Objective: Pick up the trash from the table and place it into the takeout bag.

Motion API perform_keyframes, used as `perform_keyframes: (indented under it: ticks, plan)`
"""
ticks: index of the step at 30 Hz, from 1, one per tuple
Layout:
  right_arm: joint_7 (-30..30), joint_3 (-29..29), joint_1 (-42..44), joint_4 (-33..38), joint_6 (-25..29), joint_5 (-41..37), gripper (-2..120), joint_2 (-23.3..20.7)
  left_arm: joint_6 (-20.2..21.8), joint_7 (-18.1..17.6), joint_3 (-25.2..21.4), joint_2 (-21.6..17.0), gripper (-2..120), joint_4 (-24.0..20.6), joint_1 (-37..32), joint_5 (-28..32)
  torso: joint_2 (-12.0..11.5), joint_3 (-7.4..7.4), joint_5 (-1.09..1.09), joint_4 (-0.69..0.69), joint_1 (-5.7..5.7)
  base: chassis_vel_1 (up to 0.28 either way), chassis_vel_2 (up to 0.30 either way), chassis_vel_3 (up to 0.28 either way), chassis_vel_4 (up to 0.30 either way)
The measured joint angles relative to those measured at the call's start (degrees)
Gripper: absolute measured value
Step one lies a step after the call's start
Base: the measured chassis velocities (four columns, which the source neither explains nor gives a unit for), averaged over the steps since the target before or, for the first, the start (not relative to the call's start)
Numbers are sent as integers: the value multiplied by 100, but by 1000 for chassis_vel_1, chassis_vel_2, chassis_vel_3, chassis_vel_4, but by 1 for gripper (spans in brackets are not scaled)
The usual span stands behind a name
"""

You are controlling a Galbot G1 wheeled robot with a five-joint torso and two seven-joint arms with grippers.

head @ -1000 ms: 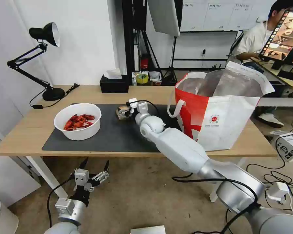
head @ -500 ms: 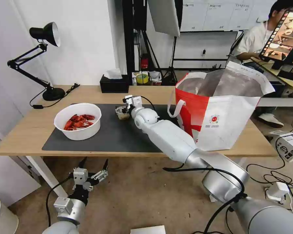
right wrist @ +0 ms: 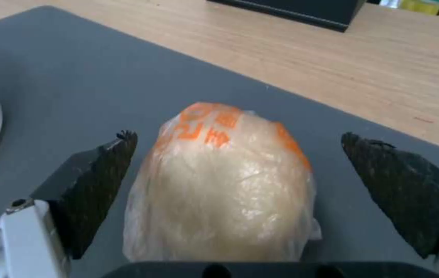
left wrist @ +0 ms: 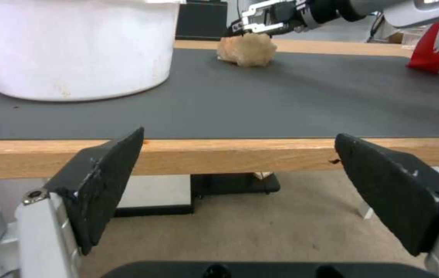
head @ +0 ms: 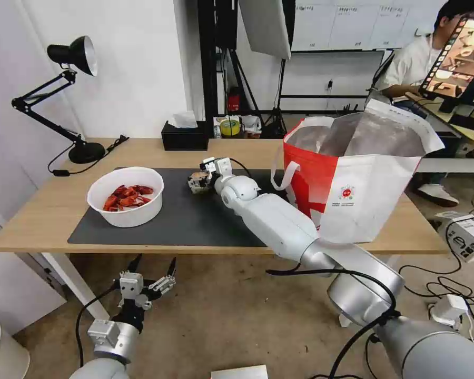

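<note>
A beige ball (right wrist: 219, 185), wrapped in clear film with orange print, lies on the dark mat (head: 184, 221) of the table (head: 37, 221). Left of it stands a white bowl (head: 125, 196) of red shells. The red-and-white bag (head: 353, 179) stands open at the right.

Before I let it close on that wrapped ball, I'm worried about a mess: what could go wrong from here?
The right gripper is open, its fingers astride the beige ball on the mat. Its thin plastic wrap looks loose, so it might slip or squash. The white bowl of shells sits near; a wide swing could clip it. The takeout bag has a tall rim, so a low carry may snag.
</note>
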State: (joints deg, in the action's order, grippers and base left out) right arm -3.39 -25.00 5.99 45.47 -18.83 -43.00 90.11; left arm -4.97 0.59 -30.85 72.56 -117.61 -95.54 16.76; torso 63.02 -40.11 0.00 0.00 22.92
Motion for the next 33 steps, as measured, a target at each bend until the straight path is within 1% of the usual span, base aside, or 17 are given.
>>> perform_keyframes:
  ticks: [18,20,21,22,24,25,26,27,28,29,30,31,32,33]
  plan:
    - [404,-174,-128,-192,52,132,100,1,-21,-1,16,69,100,-24,-22,-36,0,0,0,0,0,0,0,0,0]
    - [441,-197,-136,-219,49,134,95,1,-25,-1,10,70,100,-34,-30,-37,0,0,0,0,0,0,0,0,0]
    - [468,-215,-136,-239,39,140,87,2,-30,-1,3,71,100,-44,-40,-37,0,0,0,0,0,0,0,0,0]
    - [468,-215,-136,-239,39,140,87,2,-30,-1,3,71,100,-44,-40,-37,0,0,0,0,0,0,0,0,0]
    - [475,-233,-137,-252,33,148,82,2,-44,-1,0,71,100,-45,-47,-37,0,0,0,0,0,0,0,0,0]
    - [481,-249,-137,-257,28,155,74,2,-82,-1,-2,71,100,-45,-49,-38,0,0,0,0,0,0,0,0,0]
    - [482,-263,-137,-257,22,157,69,2,-102,-1,-3,77,100,-45,-55,-38,0,0,0,0,0,0,0,0,0]
    - [482,-263,-137,-257,22,157,69,2,-102,-1,-3,77,100,-45,-55,-38,0,0,0,0,0,0,0,0,0]
    - [481,-268,-137,-257,20,158,65,2,-105,-1,-3,78,100,-45,-58,-39,0,0,0,0,0,0,0,0,0]
    - [478,-274,-135,-254,15,158,58,2,-113,-1,-3,84,100,-45,-65,-42,0,0,0,0,0,0,0,0,0]
    - [478,-274,-135,-254,15,158,58,2,-113,-1,-3,84,100,-45,-65,-42,0,0,0,0,0,0,0,0,0]
    - [472,-283,-128,-248,14,158,53,2,-115,-1,-2,92,100,-45,-68,-47,0,0,0,0,0,0,0,0,0]
    - [469,-287,-125,-245,13,158,51,2,-115,0,-1,96,100,-45,-69,-51,0,0,0,0,0,0,0,0,0]
    - [456,-299,-104,-219,6,159,45,0,-121,0,0,114,100,-45,-79,-79,0,0,0,0,0,0,0,0,0]
